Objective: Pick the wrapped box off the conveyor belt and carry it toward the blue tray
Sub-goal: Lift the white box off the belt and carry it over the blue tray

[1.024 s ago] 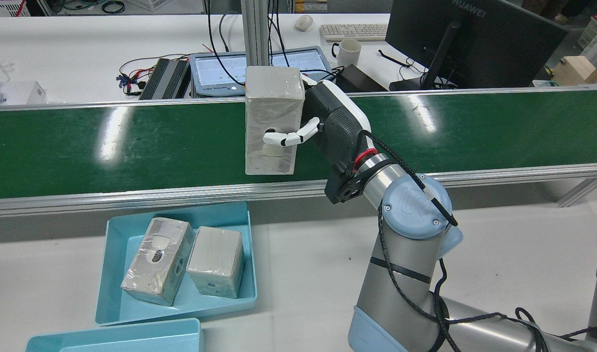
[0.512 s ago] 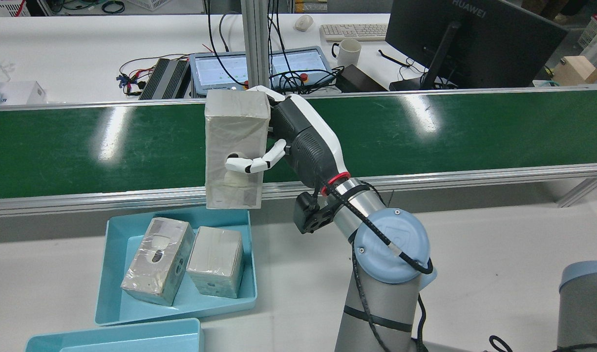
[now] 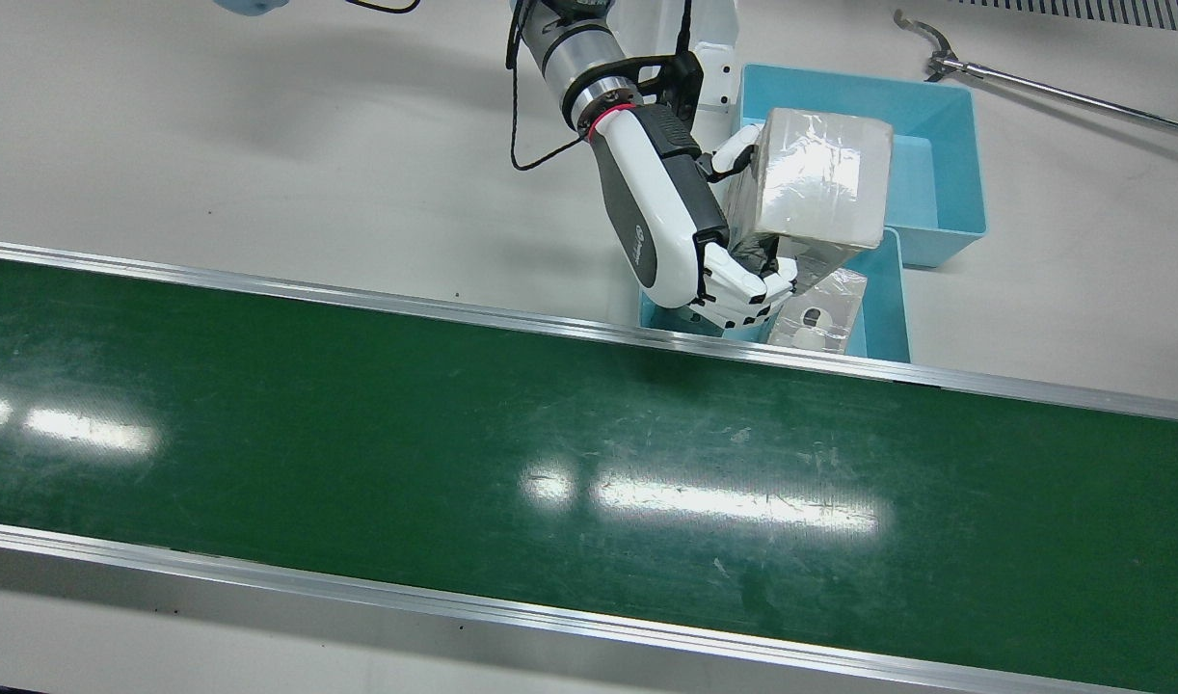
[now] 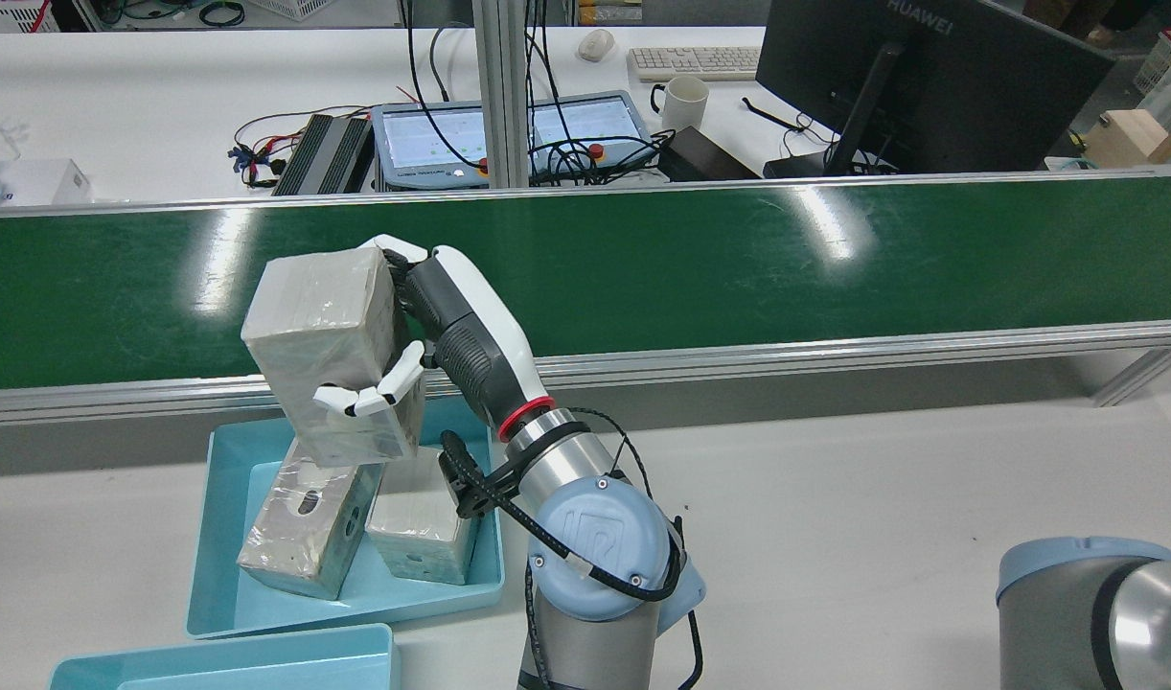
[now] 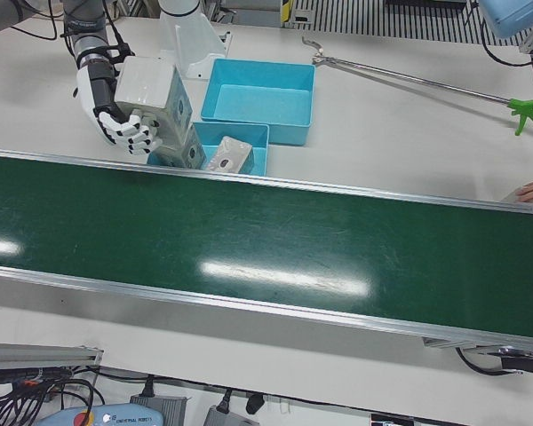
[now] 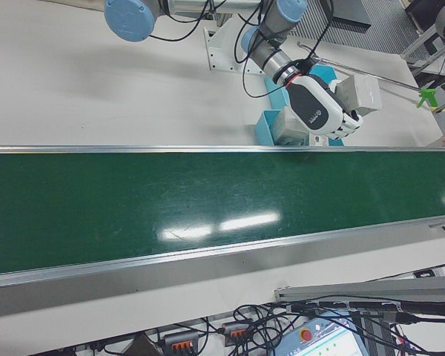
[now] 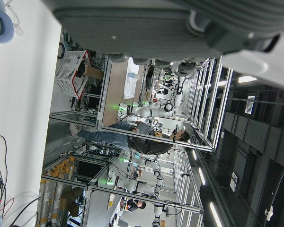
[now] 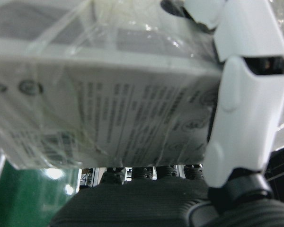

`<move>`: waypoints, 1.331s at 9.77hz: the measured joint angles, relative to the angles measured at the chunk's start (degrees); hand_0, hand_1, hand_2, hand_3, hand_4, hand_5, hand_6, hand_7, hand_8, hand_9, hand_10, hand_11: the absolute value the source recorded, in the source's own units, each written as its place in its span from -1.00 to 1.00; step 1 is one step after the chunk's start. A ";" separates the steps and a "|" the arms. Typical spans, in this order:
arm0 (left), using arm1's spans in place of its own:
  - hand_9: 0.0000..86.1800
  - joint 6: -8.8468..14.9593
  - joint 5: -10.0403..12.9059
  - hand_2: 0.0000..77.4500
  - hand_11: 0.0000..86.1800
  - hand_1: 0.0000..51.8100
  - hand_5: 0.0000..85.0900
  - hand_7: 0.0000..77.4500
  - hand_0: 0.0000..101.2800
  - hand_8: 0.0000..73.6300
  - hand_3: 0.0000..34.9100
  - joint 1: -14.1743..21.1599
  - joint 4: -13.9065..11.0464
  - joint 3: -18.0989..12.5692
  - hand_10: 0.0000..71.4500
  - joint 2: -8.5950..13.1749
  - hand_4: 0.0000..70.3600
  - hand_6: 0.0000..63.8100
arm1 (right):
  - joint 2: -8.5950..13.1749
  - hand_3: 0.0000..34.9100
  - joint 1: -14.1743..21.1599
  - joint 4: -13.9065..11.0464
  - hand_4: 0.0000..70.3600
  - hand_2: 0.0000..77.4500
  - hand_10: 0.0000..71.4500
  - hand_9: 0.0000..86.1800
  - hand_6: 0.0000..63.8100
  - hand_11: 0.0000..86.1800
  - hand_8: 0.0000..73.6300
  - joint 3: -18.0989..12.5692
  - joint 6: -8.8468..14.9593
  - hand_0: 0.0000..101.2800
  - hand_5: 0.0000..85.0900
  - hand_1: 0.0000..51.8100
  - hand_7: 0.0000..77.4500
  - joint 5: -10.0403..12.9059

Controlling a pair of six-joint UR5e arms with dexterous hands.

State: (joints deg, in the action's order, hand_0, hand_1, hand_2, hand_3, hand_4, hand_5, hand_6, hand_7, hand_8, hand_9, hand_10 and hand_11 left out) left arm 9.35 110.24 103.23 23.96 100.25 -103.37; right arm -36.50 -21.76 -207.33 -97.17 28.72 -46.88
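Item: film-wrapped grey rectangular box, long axis tilted off vertical, clamped in closed right hand, hanging directly over blue plastic tray w/ two wrapped boxes; left hand open and empty

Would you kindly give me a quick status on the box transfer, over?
Right hand shut on wrapped box, tilted above blue tray. Left hand open and empty. Two boxes in tray directly beneath.
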 joint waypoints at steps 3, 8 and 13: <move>-0.99 0.00 0.00 -0.97 -0.99 -1.00 -0.97 -0.99 -1.00 -0.99 -1.00 0.00 0.00 0.00 -1.00 0.00 -1.00 -0.98 | -0.68 -1.00 2.01 1.55 -0.27 0.14 -0.92 -0.10 0.20 -0.32 -0.61 3.33 0.45 -0.02 0.65 -0.96 0.55 -1.09; -1.00 0.00 0.00 -0.97 -0.99 -1.00 -0.97 -0.99 -1.00 -0.99 -1.00 0.00 0.00 0.00 -1.00 0.00 -1.00 -0.98 | -0.80 -0.83 2.23 2.29 -0.61 0.10 -1.00 -0.96 -0.47 -0.96 -1.00 4.46 0.17 -0.08 -0.28 -0.94 0.18 -3.29; -1.00 0.00 0.00 -0.99 -0.99 -1.00 -0.97 -0.99 -1.00 -0.99 -1.00 0.00 0.00 0.00 -1.00 0.00 -1.00 -0.98 | -8.16 0.66 -0.21 0.10 -0.91 -0.87 -1.00 -0.99 -1.00 -0.96 -0.87 -8.90 -0.03 -0.06 -0.85 -0.52 -0.73 -4.55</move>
State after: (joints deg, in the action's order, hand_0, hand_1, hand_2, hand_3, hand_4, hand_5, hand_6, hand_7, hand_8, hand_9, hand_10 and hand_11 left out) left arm 9.35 110.24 103.23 23.97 100.25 -103.38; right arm -44.66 -21.97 -207.23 -106.07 28.69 -51.43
